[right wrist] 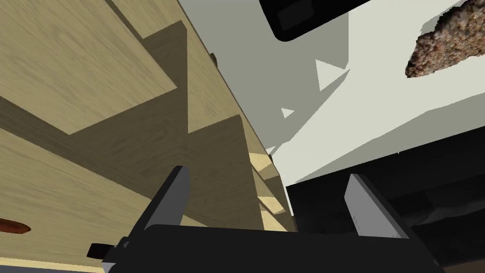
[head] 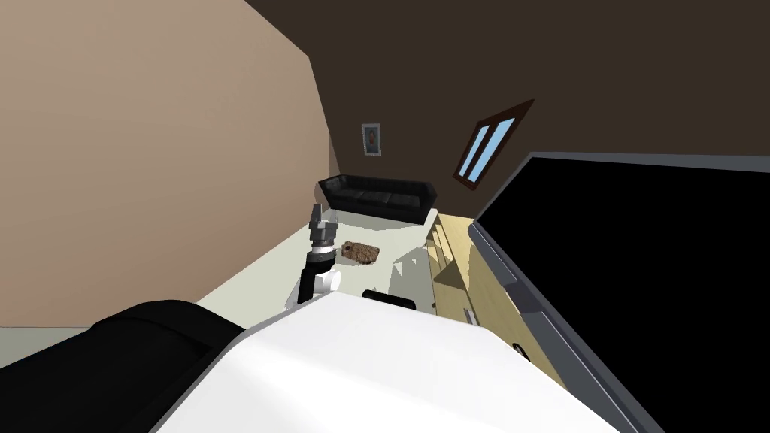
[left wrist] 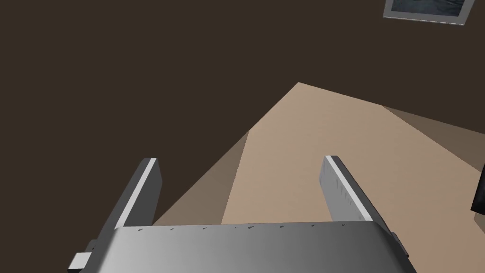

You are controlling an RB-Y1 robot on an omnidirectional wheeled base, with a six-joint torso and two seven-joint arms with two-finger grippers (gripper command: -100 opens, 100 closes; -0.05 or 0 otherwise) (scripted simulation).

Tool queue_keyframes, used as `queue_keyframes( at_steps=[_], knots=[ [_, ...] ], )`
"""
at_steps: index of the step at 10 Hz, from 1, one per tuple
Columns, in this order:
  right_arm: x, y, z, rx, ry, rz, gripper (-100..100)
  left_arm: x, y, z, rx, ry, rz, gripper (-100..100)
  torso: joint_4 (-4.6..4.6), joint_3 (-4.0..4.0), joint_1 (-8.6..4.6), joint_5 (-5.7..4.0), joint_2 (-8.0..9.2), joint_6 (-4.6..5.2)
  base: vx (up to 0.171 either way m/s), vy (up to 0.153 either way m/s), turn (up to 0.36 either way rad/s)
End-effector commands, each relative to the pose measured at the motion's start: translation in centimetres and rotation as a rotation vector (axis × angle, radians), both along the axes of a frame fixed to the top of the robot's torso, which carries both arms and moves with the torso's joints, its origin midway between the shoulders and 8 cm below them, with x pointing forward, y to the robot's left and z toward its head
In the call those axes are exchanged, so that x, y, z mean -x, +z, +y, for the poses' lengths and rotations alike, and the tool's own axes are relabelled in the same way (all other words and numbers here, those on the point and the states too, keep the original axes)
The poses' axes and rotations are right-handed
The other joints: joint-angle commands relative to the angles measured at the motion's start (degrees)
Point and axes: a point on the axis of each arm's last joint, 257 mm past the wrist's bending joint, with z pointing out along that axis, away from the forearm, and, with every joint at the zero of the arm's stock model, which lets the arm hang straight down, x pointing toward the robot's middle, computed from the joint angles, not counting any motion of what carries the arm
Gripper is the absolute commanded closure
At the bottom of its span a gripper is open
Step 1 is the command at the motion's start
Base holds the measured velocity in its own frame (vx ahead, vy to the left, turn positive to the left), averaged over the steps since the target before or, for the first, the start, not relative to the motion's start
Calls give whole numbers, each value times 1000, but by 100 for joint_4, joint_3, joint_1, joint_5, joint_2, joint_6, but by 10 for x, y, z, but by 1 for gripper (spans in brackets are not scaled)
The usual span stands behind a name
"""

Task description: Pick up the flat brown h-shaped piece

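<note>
A thin reddish-brown sliver lies on a light wooden shelf board, off to one side of my right gripper and apart from it; I cannot make out its shape. The right gripper is open with nothing between its fingers, close beside the wooden shelving. My left gripper is raised ahead of my chest on its upright forearm, and its fingers stand open and empty in the left wrist view.
A rough brown rug lies on the pale floor ahead. A black sofa stands against the far wall. My own black shoulder is close on my left. A large black area lies beyond the grey frame on the right.
</note>
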Motion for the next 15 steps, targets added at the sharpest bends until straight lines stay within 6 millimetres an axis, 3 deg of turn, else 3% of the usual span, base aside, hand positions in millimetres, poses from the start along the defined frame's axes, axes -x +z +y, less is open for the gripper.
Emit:
queue_keyframes(
  at_steps=[1, 3, 4, 5, 6, 9, 12, 13, 14, 15],
  knots=[
    [43, -5, -14, 54, 53, 90, -100, 0, 0, 0, 0, 0, 0, 0, 0, 0, 0, 0, 0, 0, 8, -65, 310],
    [86, -9, -31, 106, 120, 183, -100, 0, 0, 0, 0, 0, 0, 0, 1, 1, -2, 0, 3, 1, -10, -81, 284],
    [86, -9, -31, 106, 120, 183, -100, 0, 0, 0, 0, 0, 0, 0, 1, 3, -4, -1, 6, 2, -14, -56, 107],
    [122, -9, -47, 150, 184, 260, -100, 0, 0, 0, 0, 0, 0, 0, 2, 4, 7, 0, 7, 7, -28, -63, 392],
    [122, -9, -47, 150, 184, 260, -100, 0, 0, 0, 0, 0, 0, 0, 2, 6, 4, 2, 11, -1, -29, -80, 152],
    [172, -6, -72, 209, 311, 373, -100, 0, 0, 0, 0, 0, 0, 0, 3, 7, -13, -3, 11, 1, -48, -118, 210],
    [177, -5, -74, 216, 332, 386, -100, 0, 0, 0, 0, 0, 0, 0, 7, 12, -16, -7, 19, 8, -55, -104, 89],
    [177, -5, -73, 214, 335, 385, 0, 0, 0, 0, 0, 0, 0, 0, 5, 6, 5, -6, 7, 8, -3, -5, 2],
    [177, -12, -72, 212, 328, 385, -100, 0, 0, 0, 0, 0, 0, 0, 6, 6, 5, -7, 6, 8, -6, 4, 42],
    [177, -16, -73, 213, 324, 387, -100, 0, 0, 0, 0, 0, 0, 0, 8, 8, 0, -10, 8, 6, -10, 7, 67]
  ],
)
